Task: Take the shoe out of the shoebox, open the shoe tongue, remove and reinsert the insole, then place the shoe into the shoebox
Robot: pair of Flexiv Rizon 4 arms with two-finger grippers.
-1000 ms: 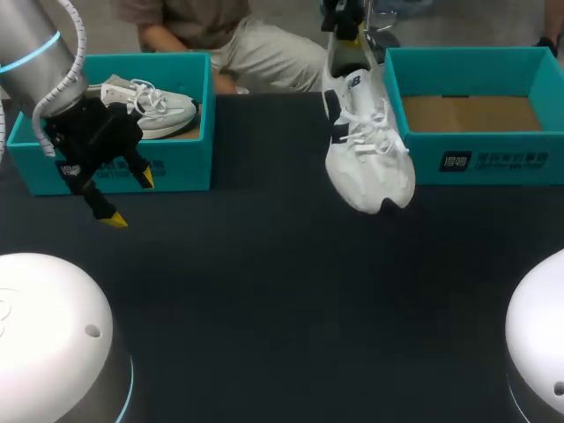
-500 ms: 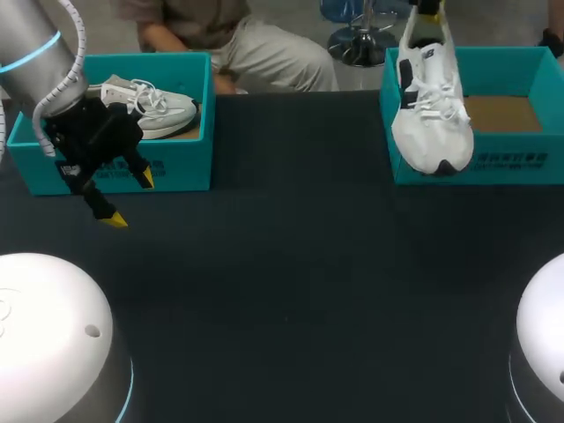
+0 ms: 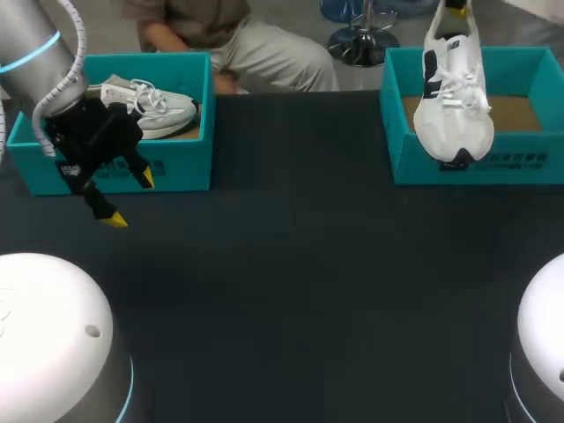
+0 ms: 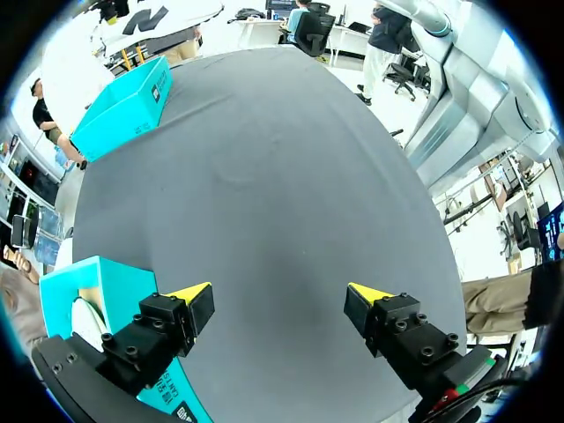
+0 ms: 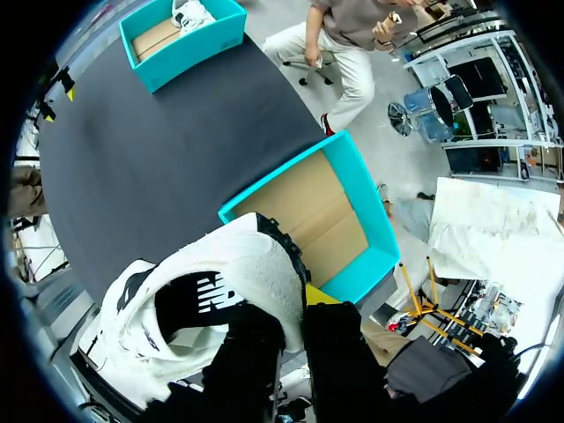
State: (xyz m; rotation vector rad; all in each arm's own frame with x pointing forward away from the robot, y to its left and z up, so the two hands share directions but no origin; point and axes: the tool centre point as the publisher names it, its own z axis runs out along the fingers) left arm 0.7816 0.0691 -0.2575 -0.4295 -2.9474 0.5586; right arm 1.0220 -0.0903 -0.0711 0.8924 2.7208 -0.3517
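Head view: my right gripper (image 3: 455,8) grips the shoe (image 3: 454,97) by its heel, toe hanging over the shoebox (image 3: 529,145) at the bench's far right corner. Only lowering it inside seems left; my left gripper (image 3: 129,200) hangs open.

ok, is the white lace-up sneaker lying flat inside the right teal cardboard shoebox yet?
No, the white lace-up sneaker hangs toe-down from the right gripper, above the right teal cardboard shoebox.
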